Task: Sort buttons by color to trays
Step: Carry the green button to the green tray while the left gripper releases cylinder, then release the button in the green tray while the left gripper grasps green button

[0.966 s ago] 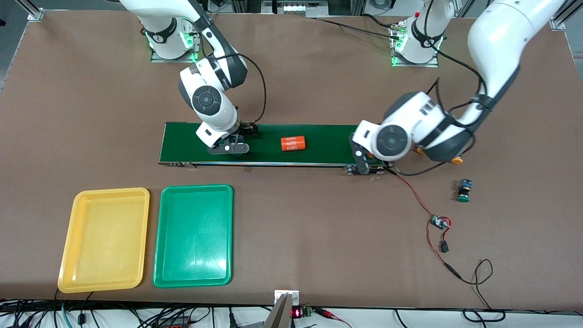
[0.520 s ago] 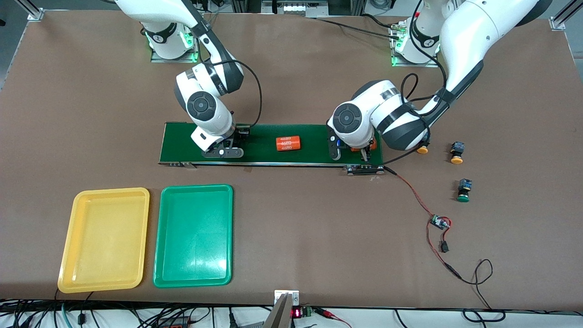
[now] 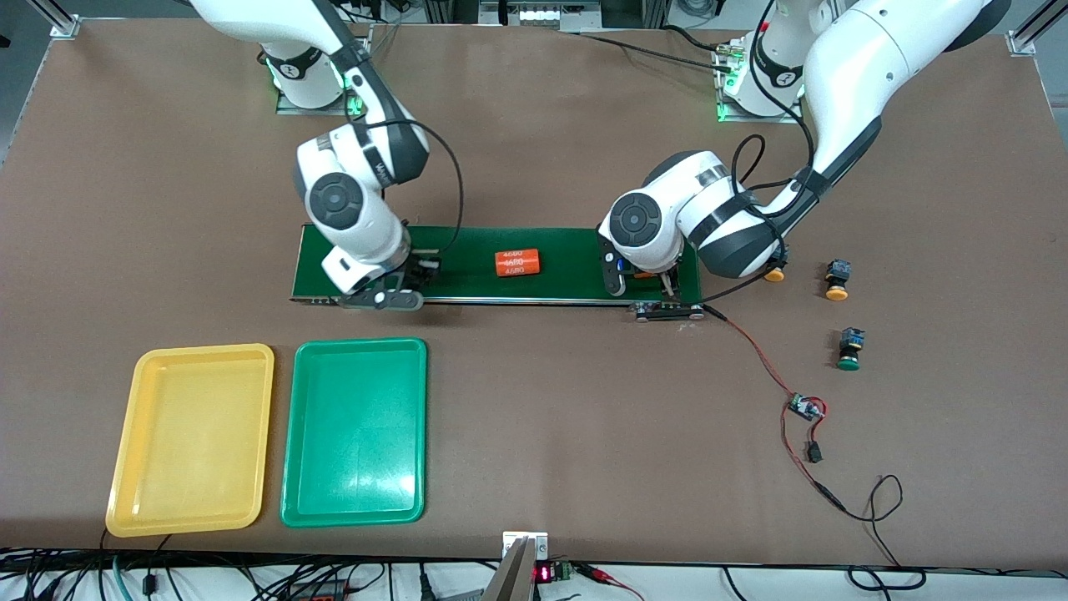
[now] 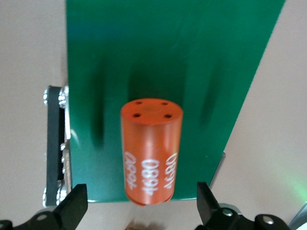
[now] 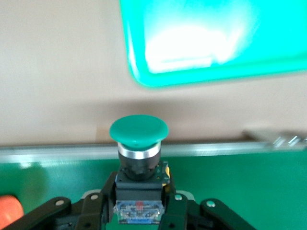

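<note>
On the conveyor belt (image 3: 567, 250) (mid-length) lies an orange cylinder (image 3: 517, 263).

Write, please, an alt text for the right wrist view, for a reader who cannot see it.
The right gripper holds a green-capped button by its black-and-blue body, just above the dark green conveyor belt. Past the belt's metal edge lies the brown table, with one corner of the green tray in view.

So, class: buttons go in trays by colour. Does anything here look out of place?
Yes. Two orange cylinders marked 4680 lie on the green belt; they are not buttons, and neither tray is meant for them.
</note>
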`<state>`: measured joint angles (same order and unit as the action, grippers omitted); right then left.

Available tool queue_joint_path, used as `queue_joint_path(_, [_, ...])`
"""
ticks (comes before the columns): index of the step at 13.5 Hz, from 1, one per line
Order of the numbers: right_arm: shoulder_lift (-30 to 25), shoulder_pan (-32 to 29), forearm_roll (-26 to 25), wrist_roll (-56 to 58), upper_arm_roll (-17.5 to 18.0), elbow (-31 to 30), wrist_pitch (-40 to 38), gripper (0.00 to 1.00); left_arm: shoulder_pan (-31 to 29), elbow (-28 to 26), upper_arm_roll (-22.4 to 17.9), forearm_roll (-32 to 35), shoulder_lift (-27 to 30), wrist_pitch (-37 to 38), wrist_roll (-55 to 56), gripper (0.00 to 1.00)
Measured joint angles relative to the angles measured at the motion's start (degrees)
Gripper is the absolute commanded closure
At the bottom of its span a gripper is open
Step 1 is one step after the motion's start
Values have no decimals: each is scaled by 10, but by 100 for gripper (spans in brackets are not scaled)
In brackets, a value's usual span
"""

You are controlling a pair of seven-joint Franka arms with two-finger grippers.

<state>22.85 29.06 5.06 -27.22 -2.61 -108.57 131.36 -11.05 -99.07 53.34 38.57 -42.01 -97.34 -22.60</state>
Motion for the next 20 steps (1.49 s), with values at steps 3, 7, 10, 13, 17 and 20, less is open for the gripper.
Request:
queue_joint_path(3, [11,-31,-14,48,-17,57,-24,90,-9,19,0,0,19,43,131,0])
queue_joint_path(7, [75,-56,-53,104,-51,143,-73,90,-60,66,0,-17,29,50,299,0])
queue_joint_path(10, [140,-84,-53,152,-56,187,-70,90,-81,130,-14,-17,30,50,335,0])
queue_joint_path(13, [197,-106,-53,173,-57,244,-51,90,-83,176,-40,-19,30,51,337,0])
queue_joint_path(17, [255,-115,-52,185,-56,289,10,89,-100,187,-126,-87,32,29,346,0])
queue_joint_path(20, [287,-115,-51,190,-54,302,41,0,-100,171,-258,-193,34,-5,341,0])
